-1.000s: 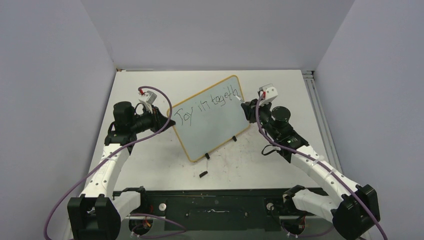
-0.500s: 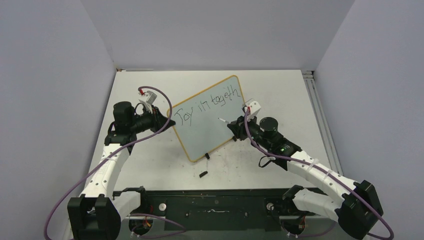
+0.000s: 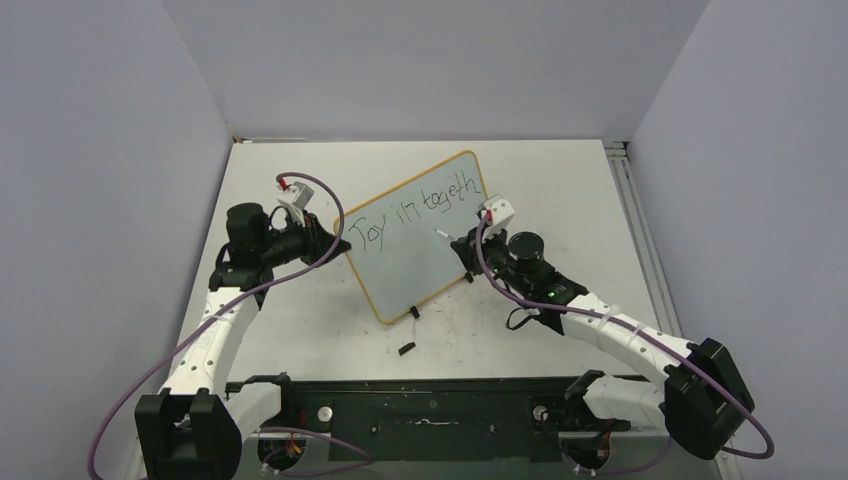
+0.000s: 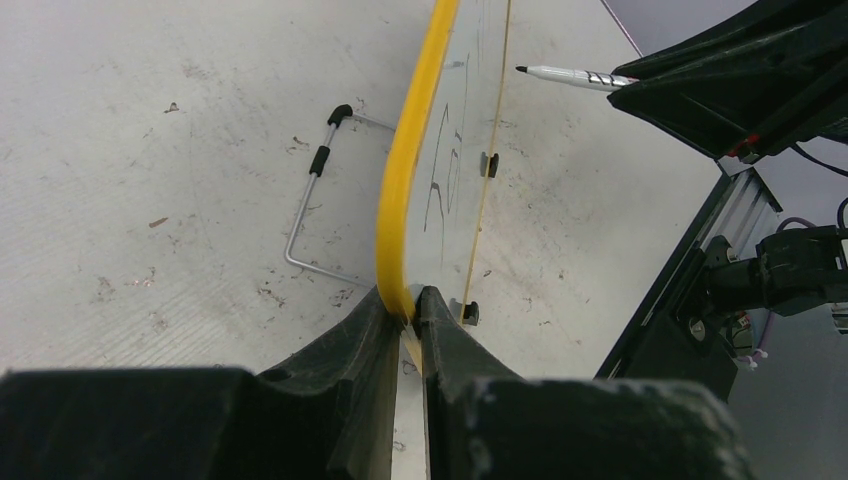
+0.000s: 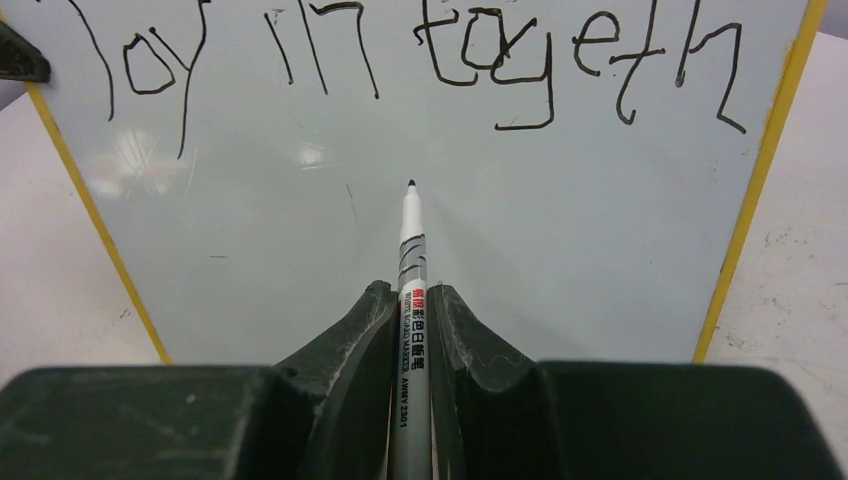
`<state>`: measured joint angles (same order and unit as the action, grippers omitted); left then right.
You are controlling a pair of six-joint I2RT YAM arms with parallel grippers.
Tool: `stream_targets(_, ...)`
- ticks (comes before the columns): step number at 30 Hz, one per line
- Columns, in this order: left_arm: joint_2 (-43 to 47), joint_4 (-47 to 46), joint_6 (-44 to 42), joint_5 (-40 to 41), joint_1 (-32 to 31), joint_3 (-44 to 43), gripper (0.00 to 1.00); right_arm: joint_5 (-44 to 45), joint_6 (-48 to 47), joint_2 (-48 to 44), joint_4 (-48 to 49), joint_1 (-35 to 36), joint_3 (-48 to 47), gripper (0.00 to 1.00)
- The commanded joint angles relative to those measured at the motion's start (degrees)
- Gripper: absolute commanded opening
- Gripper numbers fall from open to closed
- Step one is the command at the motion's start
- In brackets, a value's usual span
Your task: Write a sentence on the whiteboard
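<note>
From where I stand, the whiteboard (image 3: 420,262) sits propped at a slant in the middle of the counter (image 3: 300,325). It rests on two small black clip feet (image 3: 414,312) along its near edge, with a bent wire stand (image 4: 310,200) on the counter behind it. The left arm (image 3: 225,310) reaches in from the side, and the left jaws are pinched almost fully together on the board's yellow frame (image 4: 400,200) at its left edge. The sentence (image 3: 415,212) runs in one scrawled black line across the upper part of the board and reads roughly "Joy in togeth". The glossy space under it is bare apart from a faint stray mark or two. The right arm (image 3: 600,325) comes in from the other side, and the right jaws are closed tight around a thin marker (image 5: 411,265), which points straight at the board. Its black tip sits below the written line, under the start of the last word. It is held clear of the surface, and does not touch. A small black piece (image 3: 405,349) lies on the counter in front of the board, apart from it.
</note>
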<state>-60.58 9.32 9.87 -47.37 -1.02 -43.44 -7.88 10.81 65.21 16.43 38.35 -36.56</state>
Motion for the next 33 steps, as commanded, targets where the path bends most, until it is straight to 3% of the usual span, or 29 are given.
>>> stream_targets(1, -0.5, 1.9, -1.6, 0.7, 0.3, -0.9, 0.00, 2.4, -1.2, 0.8, 4.3, 0.5, -2.2, 0.05)
stream_targets(33, -0.9, 1.9, -1.6, 0.4, 0.4, -1.1, 0.00, 7.3, -2.7, 4.6, 5.4, 0.5, -2.2, 0.05)
